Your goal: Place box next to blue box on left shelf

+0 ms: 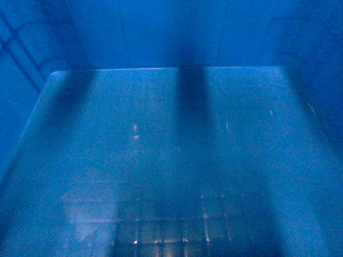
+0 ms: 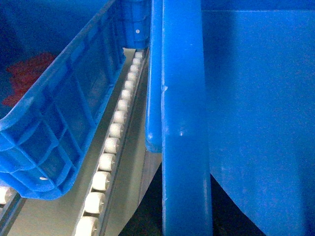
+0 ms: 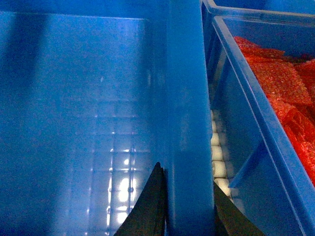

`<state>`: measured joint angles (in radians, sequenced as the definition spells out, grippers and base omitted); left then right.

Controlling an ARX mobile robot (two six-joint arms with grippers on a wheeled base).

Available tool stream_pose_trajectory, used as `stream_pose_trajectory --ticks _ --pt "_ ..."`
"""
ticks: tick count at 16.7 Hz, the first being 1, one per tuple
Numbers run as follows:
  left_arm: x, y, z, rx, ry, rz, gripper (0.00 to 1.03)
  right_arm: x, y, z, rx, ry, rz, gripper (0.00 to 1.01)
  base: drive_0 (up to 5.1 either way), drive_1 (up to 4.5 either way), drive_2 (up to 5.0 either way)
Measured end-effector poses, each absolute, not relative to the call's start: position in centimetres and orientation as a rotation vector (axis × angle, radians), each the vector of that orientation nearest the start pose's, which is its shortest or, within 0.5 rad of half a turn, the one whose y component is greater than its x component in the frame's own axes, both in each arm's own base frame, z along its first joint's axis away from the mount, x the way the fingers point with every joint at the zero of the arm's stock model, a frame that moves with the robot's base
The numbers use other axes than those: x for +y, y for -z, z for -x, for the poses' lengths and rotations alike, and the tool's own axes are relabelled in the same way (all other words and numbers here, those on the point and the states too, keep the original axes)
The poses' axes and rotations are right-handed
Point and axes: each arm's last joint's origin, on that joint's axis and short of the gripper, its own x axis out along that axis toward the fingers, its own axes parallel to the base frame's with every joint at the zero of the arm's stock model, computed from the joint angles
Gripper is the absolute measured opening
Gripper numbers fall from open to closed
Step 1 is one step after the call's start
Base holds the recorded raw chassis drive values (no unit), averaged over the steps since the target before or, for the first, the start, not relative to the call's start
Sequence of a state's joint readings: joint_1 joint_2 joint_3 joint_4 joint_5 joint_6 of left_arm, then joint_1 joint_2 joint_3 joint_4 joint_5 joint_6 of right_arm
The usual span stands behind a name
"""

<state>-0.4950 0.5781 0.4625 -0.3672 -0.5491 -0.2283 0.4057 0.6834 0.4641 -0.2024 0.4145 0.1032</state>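
The box fills the head view, showing only its bright-blue inside and grid-patterned floor. My left gripper is shut on the box's left rim, with a dark finger on each side. My right gripper is shut on the box's right rim, its black fingers clamping the wall. A ribbed blue box sits just left of the box on the left shelf, whose white rollers run between the two. Whether the box rests on the rollers is hidden.
To the right of the box, another blue bin holds red-orange mesh bags, with only a narrow strip of rollers between them. A red patch shows inside the left blue box. Both gaps are tight.
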Motion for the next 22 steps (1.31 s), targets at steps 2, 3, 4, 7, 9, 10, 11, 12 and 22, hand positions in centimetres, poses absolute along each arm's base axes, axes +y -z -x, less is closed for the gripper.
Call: stream_pose_trajectory --ticks 2,3,4,7,9,10,11,12,22 --pt "-4.90 -23.62 -12.26 0.409 -0.100 -0.016 0.07 4.99 -23.69 -14.56 0.385 0.029 0.066 0.10 0.0 0.00 0.0" --pt "-4.90 -23.62 -12.26 0.409 -0.100 -0.016 0.07 4.99 -23.69 -14.56 0.385 0.029 0.066 0.10 0.0 0.00 0.0" --pt "-4.90 -23.62 -12.26 0.409 -0.100 -0.016 0.07 4.98 -23.69 -14.56 0.385 0.029 0.066 0.10 0.0 0.00 0.0" --pt "-4.90 -23.62 -12.26 0.409 -0.100 -0.016 0.07 4.99 -23.69 -14.56 0.385 0.029 0.066 0.10 0.0 0.00 0.0" --pt "-4.90 -23.62 -12.26 0.409 -0.100 -0.016 0.07 4.99 -23.69 -14.56 0.385 0.029 0.066 0.10 0.0 0.00 0.0" --pt "-4.90 -23.62 -12.26 0.409 -0.100 -0.016 0.07 4.99 -23.69 -14.56 0.385 0.029 0.066 0.10 0.0 0.00 0.0" --pt "-4.90 -23.62 -12.26 0.409 -0.100 -0.016 0.07 4.99 -23.69 -14.56 0.385 0.029 0.066 0.10 0.0 0.00 0.0" --pt "-4.90 -23.62 -12.25 0.409 -0.100 -0.016 0.07 4.99 -23.69 -14.56 0.385 0.029 0.066 0.10 0.0 0.00 0.0" --pt "-4.90 -23.62 -12.26 0.409 -0.100 -0.016 0.07 4.99 -23.69 -14.56 0.385 0.029 0.066 0.10 0.0 0.00 0.0"
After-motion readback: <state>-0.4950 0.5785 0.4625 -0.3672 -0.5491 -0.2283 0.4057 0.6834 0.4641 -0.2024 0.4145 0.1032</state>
